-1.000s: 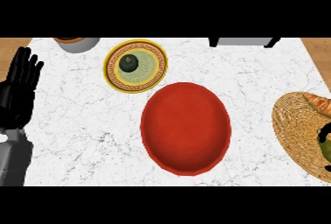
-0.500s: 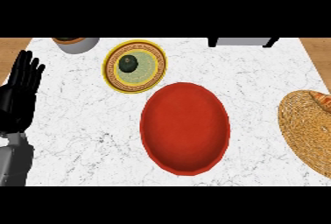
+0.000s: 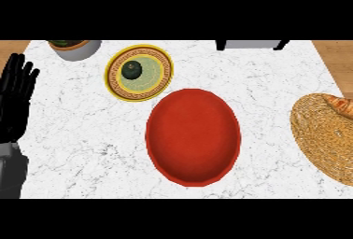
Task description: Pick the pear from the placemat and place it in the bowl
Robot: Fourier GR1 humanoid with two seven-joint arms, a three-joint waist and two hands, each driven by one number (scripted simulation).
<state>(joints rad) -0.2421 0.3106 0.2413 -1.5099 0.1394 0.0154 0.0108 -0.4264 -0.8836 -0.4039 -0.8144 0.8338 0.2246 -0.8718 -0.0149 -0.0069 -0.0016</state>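
Left hand (image 3: 17, 100) mine, at left edge of counter (image 3: 82, 140), fingers straight and upright, holding nothing. Right hand out of view. Red bowl (image 3: 193, 137) at counter's centre. Woven placemat (image 3: 321, 140) at right edge, partly cut off, orange thing (image 3: 341, 105) on it. Pear: cannot tell where. Yellow plate (image 3: 151, 77) near far-left corner carries dark green round thing (image 3: 131, 70).

We've got a deep red bowl (image 3: 193, 137) sitting upright mid-counter, open side up. The woven straw-coloured placemat (image 3: 318, 137) lies flat to its right, not touching it, cut off by the right edge.
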